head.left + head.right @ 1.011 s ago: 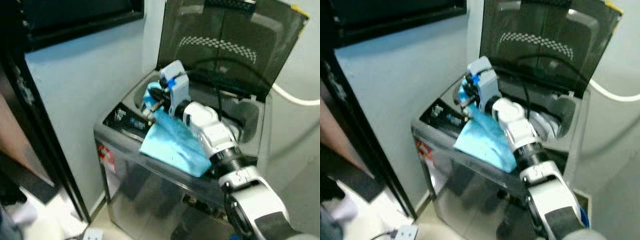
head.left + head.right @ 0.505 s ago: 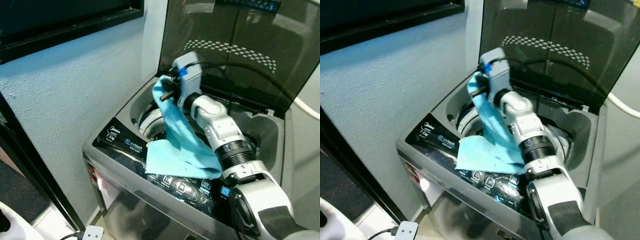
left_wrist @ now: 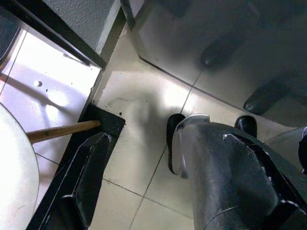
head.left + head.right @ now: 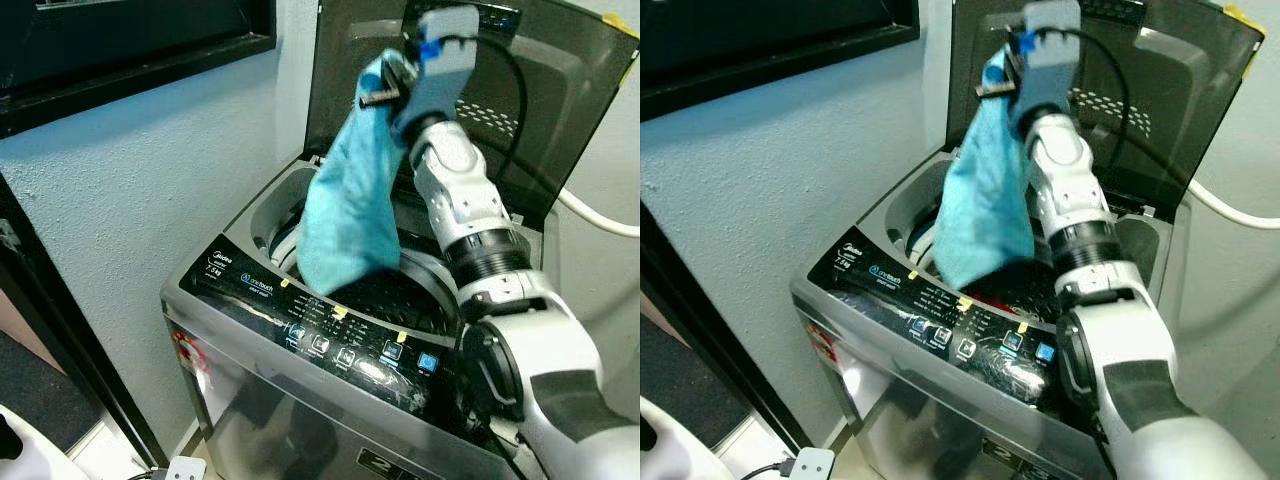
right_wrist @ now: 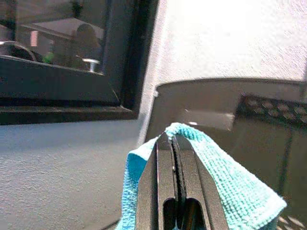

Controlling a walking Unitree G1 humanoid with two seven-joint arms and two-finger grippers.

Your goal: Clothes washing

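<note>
So the right pincer (image 4: 385,88) is clamped tight on a light blue cloth (image 4: 345,215), holding it up high over the open top-loader washing machine (image 4: 300,330). The cloth hangs down with its bottom edge right at the drum opening (image 4: 390,290), so it's not in yet. Lid (image 4: 560,90) is already up. Still left, I'd say: drop it in, shut the lid, start it. The left pincer (image 3: 192,158) hangs idle near the floor; can't tell if it's open.

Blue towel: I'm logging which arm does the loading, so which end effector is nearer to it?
Right. The right end effector is shut on the blue towel above the washing machine; the left end effector hangs near the floor.
</note>
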